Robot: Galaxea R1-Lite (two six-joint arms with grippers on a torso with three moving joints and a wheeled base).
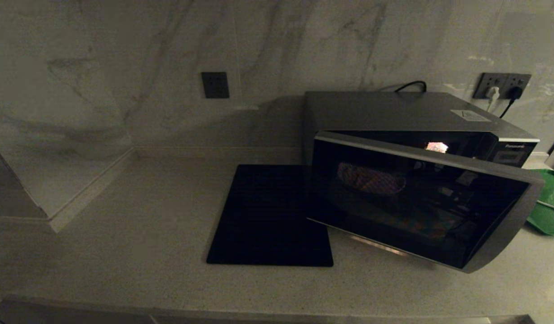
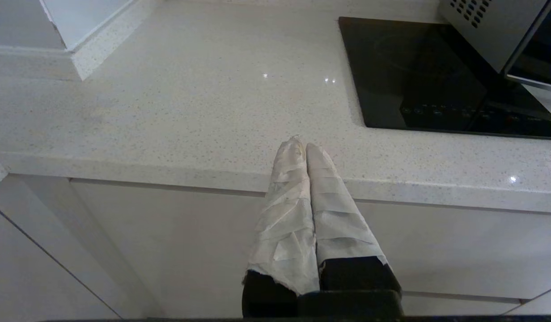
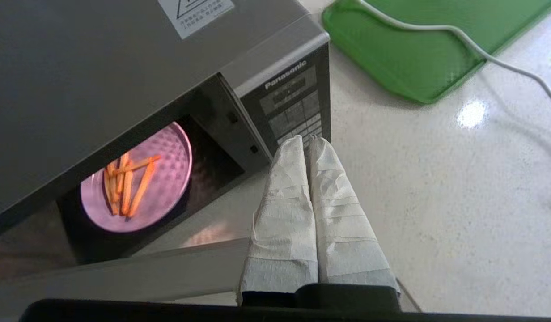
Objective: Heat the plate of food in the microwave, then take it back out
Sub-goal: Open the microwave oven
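The microwave (image 1: 421, 180) stands on the counter (image 1: 124, 252) with its door (image 1: 416, 202) swung partly open, and the plate of food (image 3: 137, 179) sits inside the cavity (a few fries lie across it). The right gripper (image 3: 307, 142), fingers pressed together and empty, hovers by the button panel (image 3: 291, 112), perhaps just short of touching. The left gripper (image 2: 302, 147), likewise clenched on nothing, hangs at the counter's front edge, near the black mat (image 1: 268, 216). A green tray (image 3: 418, 49) lies beside the microwave.

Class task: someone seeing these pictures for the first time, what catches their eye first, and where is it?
The boxy silver-grey Panasonic microwave on the pale counter, its dark glass door swung partly open. Inside sits the round lilac plate of orange fries. The right pincer, shut, points at the button panel; a green tray lies beyond.
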